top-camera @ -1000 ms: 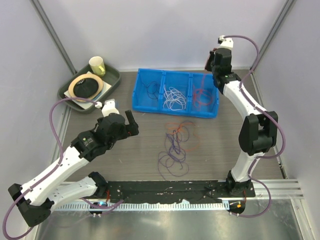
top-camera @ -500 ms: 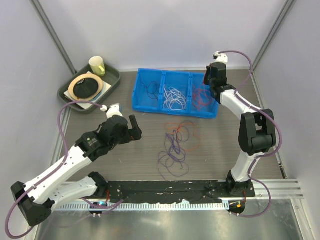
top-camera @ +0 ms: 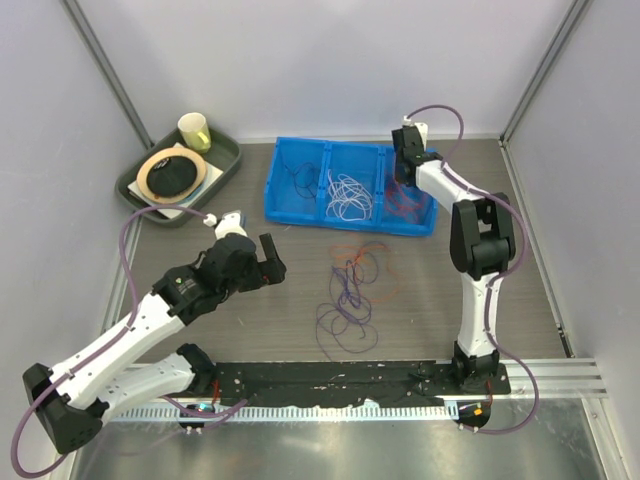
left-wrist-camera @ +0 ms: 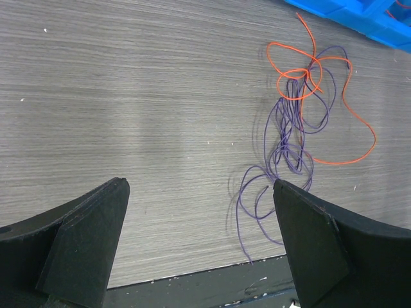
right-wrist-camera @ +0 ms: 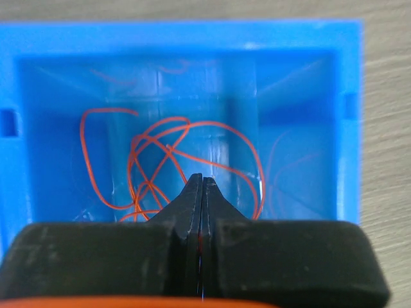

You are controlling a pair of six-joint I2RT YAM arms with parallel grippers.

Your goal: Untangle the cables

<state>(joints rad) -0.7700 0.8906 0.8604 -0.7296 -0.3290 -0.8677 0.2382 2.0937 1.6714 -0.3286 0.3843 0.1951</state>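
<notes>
A tangle of purple cables (top-camera: 346, 300) and orange cables (top-camera: 368, 252) lies on the table in front of the blue bin (top-camera: 350, 225). It also shows in the left wrist view, purple (left-wrist-camera: 287, 144) and orange (left-wrist-camera: 352, 138). My left gripper (top-camera: 268, 255) is open and empty (left-wrist-camera: 199, 186), hovering left of the tangle. My right gripper (top-camera: 402, 172) is down in the bin's right compartment, jaws shut (right-wrist-camera: 202, 178), seemingly pinching an orange cable (right-wrist-camera: 168, 149) whose loops lie below it. White cables (top-camera: 348, 195) fill the middle compartment and a dark cable (top-camera: 300, 178) the left.
A dark green tray (top-camera: 225, 165) at the back left holds a tape roll (top-camera: 172, 170) and a yellow cup (top-camera: 195, 130). A black rail (top-camera: 340, 375) runs along the table's near edge. Grey walls close in the sides and back.
My right gripper came down and leftward from high above the bin into its right compartment. My left gripper shifted slightly right toward the tangle.
</notes>
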